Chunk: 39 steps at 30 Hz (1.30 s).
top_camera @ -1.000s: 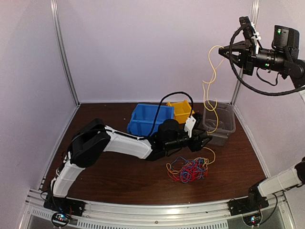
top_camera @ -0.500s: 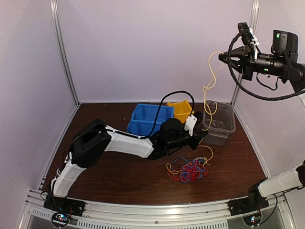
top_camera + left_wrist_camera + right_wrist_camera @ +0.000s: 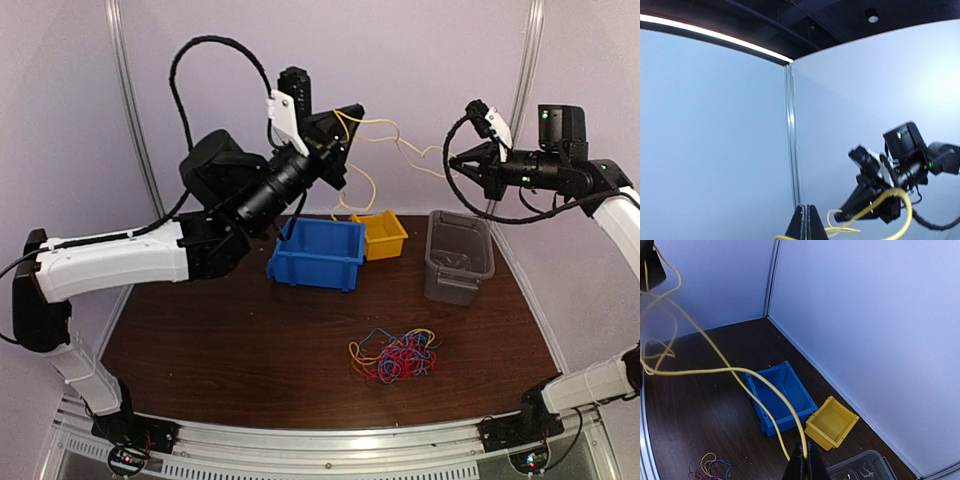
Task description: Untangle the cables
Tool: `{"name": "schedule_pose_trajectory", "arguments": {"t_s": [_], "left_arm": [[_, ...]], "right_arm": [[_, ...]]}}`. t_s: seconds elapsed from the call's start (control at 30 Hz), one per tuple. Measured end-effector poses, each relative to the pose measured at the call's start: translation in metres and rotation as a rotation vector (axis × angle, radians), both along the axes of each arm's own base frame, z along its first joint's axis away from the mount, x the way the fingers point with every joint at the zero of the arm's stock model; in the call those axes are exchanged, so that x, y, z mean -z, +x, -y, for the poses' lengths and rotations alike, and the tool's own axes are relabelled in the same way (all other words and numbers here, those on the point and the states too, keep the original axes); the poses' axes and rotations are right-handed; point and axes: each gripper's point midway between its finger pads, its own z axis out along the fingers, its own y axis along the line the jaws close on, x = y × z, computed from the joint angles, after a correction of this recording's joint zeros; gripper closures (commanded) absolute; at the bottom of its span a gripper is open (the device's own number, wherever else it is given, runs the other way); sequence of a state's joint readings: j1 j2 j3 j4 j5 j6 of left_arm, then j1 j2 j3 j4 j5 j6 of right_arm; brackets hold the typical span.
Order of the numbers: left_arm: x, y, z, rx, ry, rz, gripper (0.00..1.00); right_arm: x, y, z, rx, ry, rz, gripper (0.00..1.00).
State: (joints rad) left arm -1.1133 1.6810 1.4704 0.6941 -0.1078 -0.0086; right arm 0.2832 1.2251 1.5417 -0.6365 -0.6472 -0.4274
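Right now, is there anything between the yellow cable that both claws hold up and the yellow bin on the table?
Nothing visible stands between them. The yellow cable stretches through open air between the left claw and the right claw. Its loose loop hangs down toward the yellow bin, which sits beside the blue bin.

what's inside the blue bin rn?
Nothing seen inside the blue bin: the right wrist view shows bare blue floor. The yellow cable, strung in the air, crosses in front and covers a thin strip; floor just behind the near wall is hidden.
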Motion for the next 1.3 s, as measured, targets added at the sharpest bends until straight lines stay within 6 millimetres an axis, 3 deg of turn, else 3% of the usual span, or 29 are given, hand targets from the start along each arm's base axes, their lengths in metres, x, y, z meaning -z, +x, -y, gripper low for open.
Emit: {"name": "schedule_pose_trajectory", "arguments": {"t_s": [0.07, 0.13, 0.2, 0.4, 0.5, 0.77, 0.9, 0.97, 1.13, 1.3], "left_arm": [[-0.034, -0.006, -0.031, -0.060, -0.066, 0.049, 1.00], [-0.042, -0.004, -0.044, -0.104, -0.082, 0.058, 1.00], [-0.029, 0.005, -0.043, -0.145, -0.050, 0.036, 1.00], [0.050, 0.036, -0.017, -0.223, 0.180, -0.080, 1.00], [0.061, 0.045, -0.019, -0.248, 0.226, -0.105, 1.00], [0.060, 0.092, -0.053, -0.343, 0.226, -0.170, 1.00], [0.066, 0.105, -0.062, -0.370, 0.239, -0.193, 1.00], [0.069, 0.108, -0.064, -0.378, 0.248, -0.201, 1.00], [0.071, 0.118, -0.071, -0.398, 0.262, -0.224, 1.00], [0.075, 0.141, -0.077, -0.429, 0.254, -0.273, 1.00]], "right_arm": [[0.010, 0.003, -0.001, 0.001, 0.002, -0.019, 1.00], [0.019, 0.003, -0.005, -0.021, 0.008, -0.035, 0.98], [0.027, 0.002, -0.010, -0.057, 0.018, -0.053, 0.85], [0.069, -0.007, -0.031, -0.170, 0.017, -0.145, 0.52], [0.094, -0.015, -0.036, -0.220, 0.012, -0.201, 0.44], [0.157, -0.043, -0.043, -0.335, 0.015, -0.340, 0.42], [0.220, -0.056, -0.035, -0.301, 0.021, -0.451, 0.43], [0.242, -0.058, -0.030, -0.273, -0.001, -0.490, 0.43], [0.260, -0.039, -0.025, -0.214, -0.049, -0.460, 0.46], [0.284, -0.028, -0.020, -0.166, -0.103, -0.492, 0.47]]}}
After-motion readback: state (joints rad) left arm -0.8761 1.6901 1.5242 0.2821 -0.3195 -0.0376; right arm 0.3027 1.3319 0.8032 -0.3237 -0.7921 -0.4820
